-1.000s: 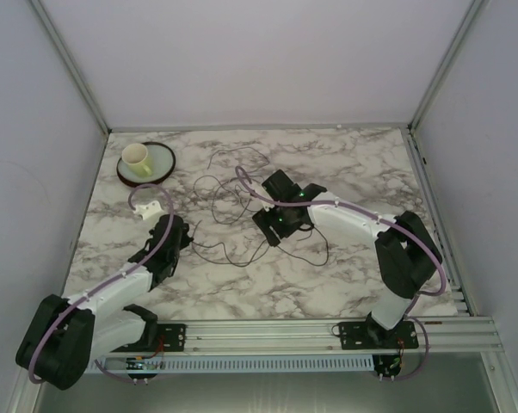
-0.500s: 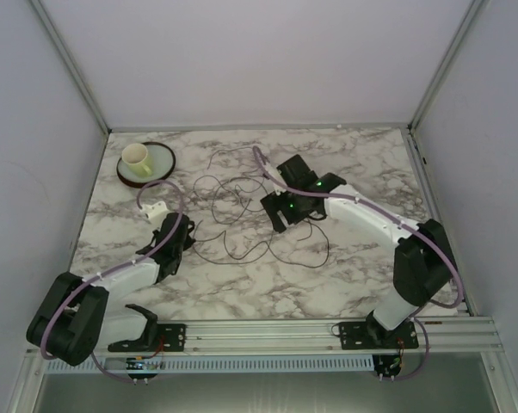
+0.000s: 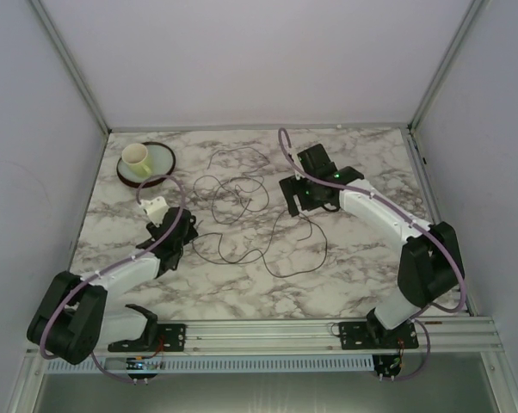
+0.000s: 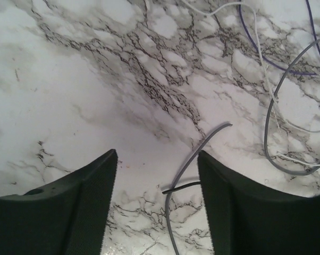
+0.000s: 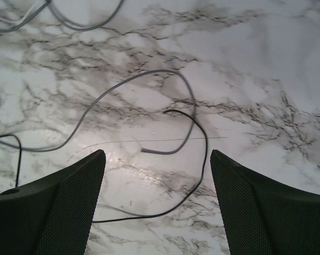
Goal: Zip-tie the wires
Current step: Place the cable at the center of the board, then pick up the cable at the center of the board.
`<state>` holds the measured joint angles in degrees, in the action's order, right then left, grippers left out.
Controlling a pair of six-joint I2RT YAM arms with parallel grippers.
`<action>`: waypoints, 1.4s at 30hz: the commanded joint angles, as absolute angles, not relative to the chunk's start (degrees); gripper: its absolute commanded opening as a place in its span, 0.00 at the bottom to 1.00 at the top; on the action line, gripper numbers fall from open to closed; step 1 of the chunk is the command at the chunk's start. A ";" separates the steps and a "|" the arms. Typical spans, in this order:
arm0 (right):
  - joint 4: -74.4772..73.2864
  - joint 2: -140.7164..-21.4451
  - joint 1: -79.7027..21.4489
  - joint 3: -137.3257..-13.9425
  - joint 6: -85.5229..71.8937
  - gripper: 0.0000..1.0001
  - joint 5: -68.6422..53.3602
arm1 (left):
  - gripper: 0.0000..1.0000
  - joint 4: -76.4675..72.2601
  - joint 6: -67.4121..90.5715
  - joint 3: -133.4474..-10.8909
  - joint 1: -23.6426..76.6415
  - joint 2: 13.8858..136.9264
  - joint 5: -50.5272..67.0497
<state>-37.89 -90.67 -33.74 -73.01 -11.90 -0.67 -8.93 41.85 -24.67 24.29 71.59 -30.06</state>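
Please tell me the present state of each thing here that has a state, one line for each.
Tangle of thin dark wires: loose, spread on the marble table, not tied.
Left tool: open, holding nothing.
Right tool: open, holding nothing.
Pale yellow cup: upright.
Round dark-rimmed plate: lying flat, bearing that cup.

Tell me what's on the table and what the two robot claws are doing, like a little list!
table: white marble pattern
wires: thin dark loops, spread loose in the middle, not tied
cup: pale yellow, on a round plate in the far left corner
left gripper: jaws open, above a grey wire end, holding nothing
right gripper: jaws open, above wire ends on the tangle's right side, holding nothing
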 commanded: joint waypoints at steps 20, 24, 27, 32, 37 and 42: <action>-10.61 -108.51 -30.27 -84.96 -22.89 0.79 0.25 | 1.00 -8.66 27.49 -37.49 22.66 55.25 -17.18; -5.97 -115.36 -29.67 -90.37 -29.31 0.80 -1.12 | 1.00 -11.03 25.44 -36.40 22.60 52.92 -12.09; -3.75 -119.88 -29.37 -93.51 -34.54 0.80 -2.13 | 1.00 -11.12 25.30 -35.97 22.60 52.18 -10.11; -0.91 -125.64 -29.19 -96.37 -40.96 0.79 -1.91 | 1.00 -10.79 25.10 -35.66 22.71 51.43 -9.57; 0.47 -130.61 -29.01 -100.19 -44.80 0.74 -2.90 | 1.00 -10.48 24.49 -36.13 22.61 51.26 -9.49; 2.10 -133.81 -28.44 -103.18 -45.85 0.55 -3.98 | 1.00 -11.11 24.51 -36.19 22.67 51.84 -8.70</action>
